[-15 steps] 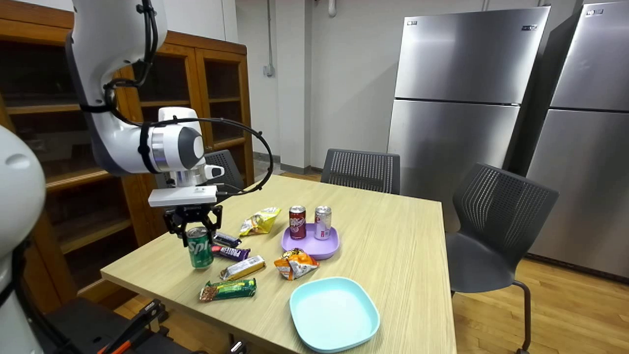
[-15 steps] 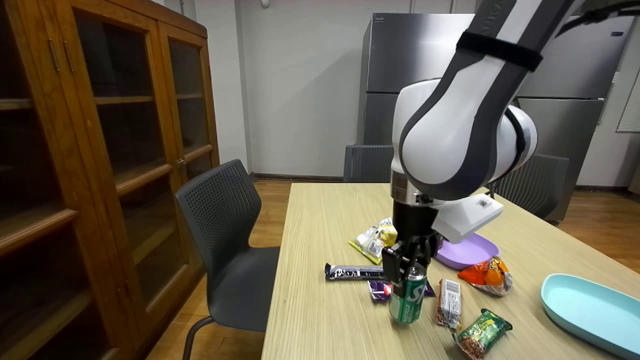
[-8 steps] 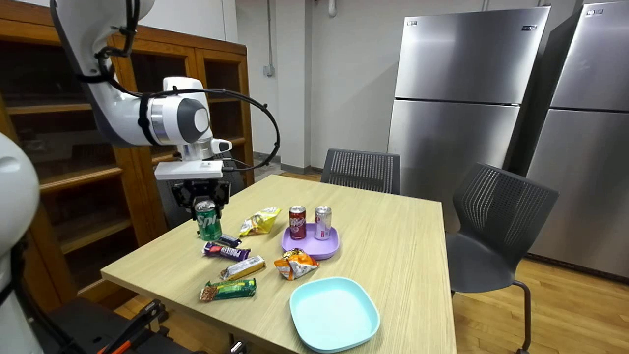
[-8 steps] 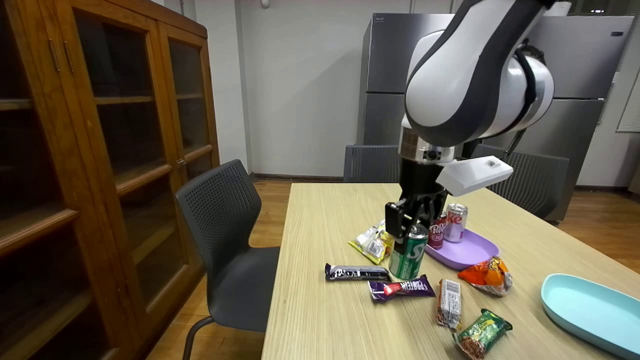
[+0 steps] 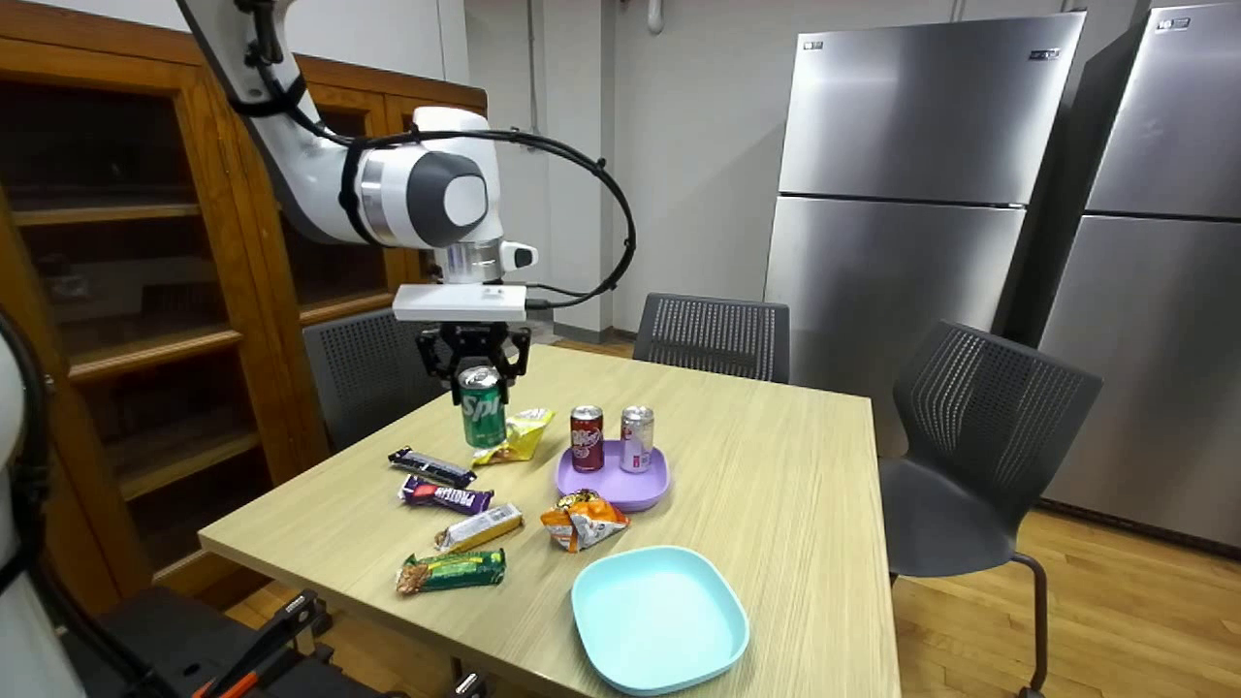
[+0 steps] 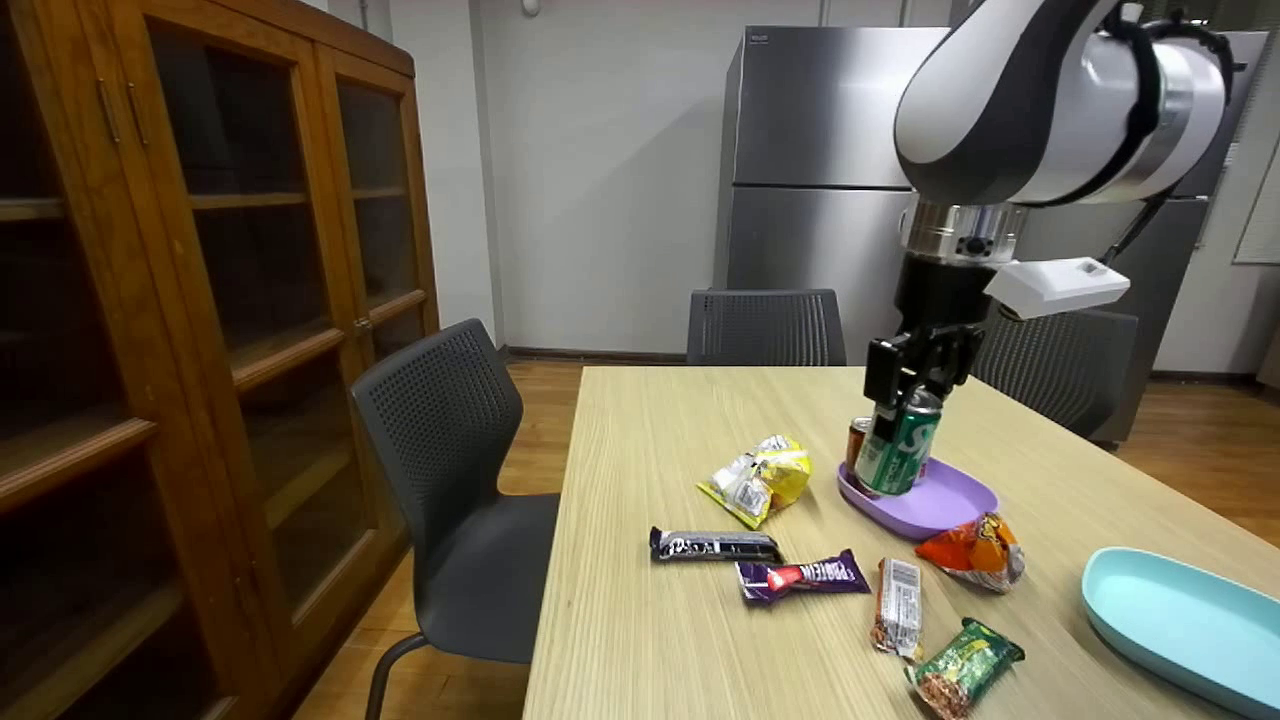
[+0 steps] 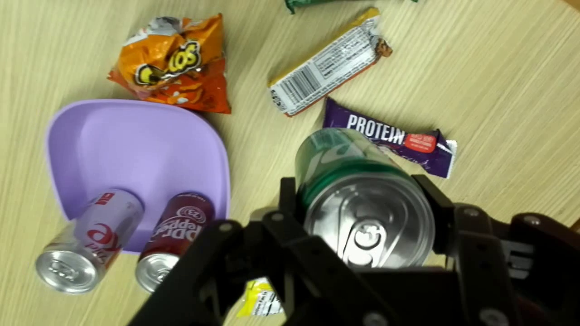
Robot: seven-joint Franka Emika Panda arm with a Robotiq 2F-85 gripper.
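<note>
Gripping the Sprite can [image 5: 483, 415] between fingers [image 7: 436, 200] — near upright — off the edge of the purple plate [image 7: 136, 149] nearest the Dr Pepper can [image 7: 180, 222].

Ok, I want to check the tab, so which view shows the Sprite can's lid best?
The wrist view: it looks down onto the lid, pull tab included, though the gripper covers its lower edge. Both exterior views show the Sprite can side-on, its lid foreshortened, the tab too small to make out.

The green can [image 5: 484, 421] bears white lettering, the tool [image 5: 480, 392] is black, one bar wrapper [image 5: 432, 468] perhaps navy
</note>
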